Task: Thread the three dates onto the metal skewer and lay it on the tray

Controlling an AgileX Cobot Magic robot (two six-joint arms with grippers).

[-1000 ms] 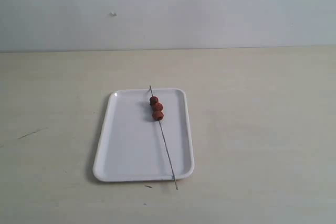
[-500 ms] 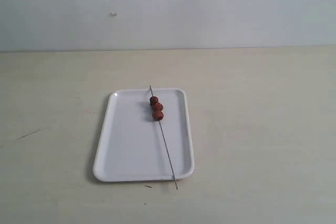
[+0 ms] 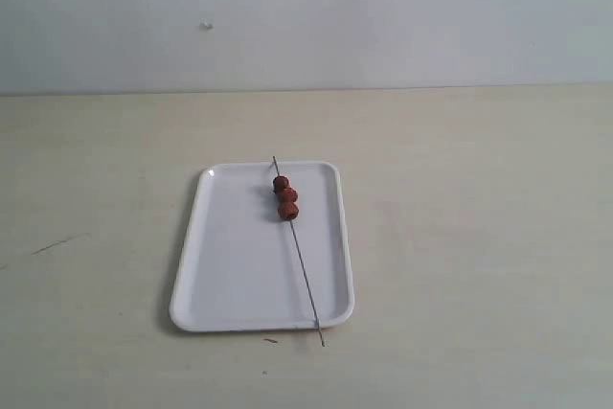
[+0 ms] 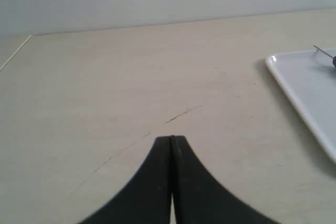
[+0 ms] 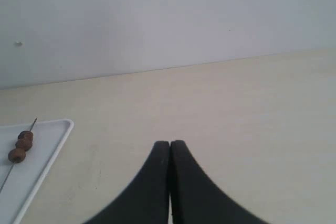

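Pale beige surface runs back to a plain grey-white wall, and we take the tray as our landmark, reading from left to right.

Left of the tray and well apart from it, our left hand hangs over bare surface, its two fingers pressed flat together with nothing between them.

Next comes the tray itself, white and low-rimmed. The metal skewer lies along the tray's right half. Its far tip reaches just past the tray's far rim and its near tip pokes out beyond the tray's near rim. The dates are threaded on it in a touching row toward the tray's far end.

Right of the tray, also well apart from it, our right hand is closed the same way and holds nothing.

We judge the skewer to be light, stiff and slick, thin enough to slip out of a loose pinch. If it needed lifting, we would take hold of the bare length between the dates and the tray's near rim, or the tip that overhangs that rim. The dates look light and somewhat soft, so squeezing them could slide them along the rod.

We count one tray, one skewer, three dates and two hands.
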